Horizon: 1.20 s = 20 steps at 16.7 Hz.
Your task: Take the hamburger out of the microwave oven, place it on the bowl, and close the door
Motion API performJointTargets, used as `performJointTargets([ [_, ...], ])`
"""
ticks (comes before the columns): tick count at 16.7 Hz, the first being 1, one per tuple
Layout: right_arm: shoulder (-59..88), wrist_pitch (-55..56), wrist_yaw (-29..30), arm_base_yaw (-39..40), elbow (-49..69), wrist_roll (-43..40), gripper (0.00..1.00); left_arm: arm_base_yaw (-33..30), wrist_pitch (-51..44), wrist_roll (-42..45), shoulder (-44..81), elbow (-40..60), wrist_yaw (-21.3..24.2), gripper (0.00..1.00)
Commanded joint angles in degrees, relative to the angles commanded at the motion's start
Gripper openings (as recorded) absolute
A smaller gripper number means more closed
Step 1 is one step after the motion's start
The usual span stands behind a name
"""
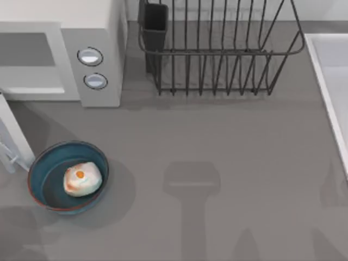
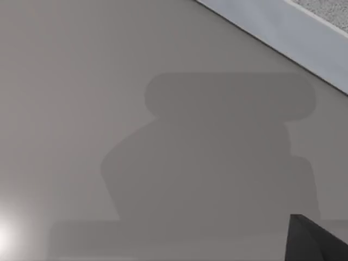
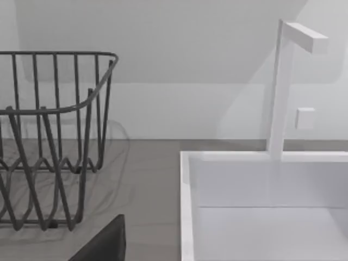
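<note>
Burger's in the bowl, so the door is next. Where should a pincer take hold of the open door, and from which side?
Judging from the top view, the door stands swung out at the table's left edge, beside the bowl holding the hamburger. Likely best to push its free outer end near the bowl, coming from the left, swinging it toward the microwave oven.

Microwave oven point(image 1: 65, 32), door point(image 1: 13, 138) edge-cropped

No readable text, labels, brands, numbers or signs appear. The microwave point(image 1: 92, 49) front panel carries two plain silvery knobs point(image 1: 90, 56) without markings, and the bowl point(image 1: 68, 184) is unmarked too.
</note>
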Motion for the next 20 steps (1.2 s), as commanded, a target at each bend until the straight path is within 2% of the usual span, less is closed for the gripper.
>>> performJointTargets([
  [4, 0.0, 0.0, 0.0, 0.0, 0.0, 0.0, 1.0, -4.03, 0.18, -3.45, -1.63, -1.07, -3.03, 0.0],
  [10, 0.0, 0.0, 0.0, 0.0, 0.0, 0.0, 1.0, -22.69, 0.92, -16.66, -8.48, -5.35, -14.63, 0.0],
  [12, 0.0, 0.0, 0.0, 0.0, 0.0, 0.0, 1.0, -27.14, 1.15, -20.42, -10.58, -6.62, -17.94, 0.0],
  [14, 0.0, 0.0, 0.0, 0.0, 0.0, 0.0, 1.0, -29.13, 1.27, -22.36, -11.74, -7.3, -19.71, 0.0],
  [20, 0.0, 0.0, 0.0, 0.0, 0.0, 0.0, 1.0, -29.12, 1.7, -22.48, -10.65, -6.44, -19.64, 0.0],
])
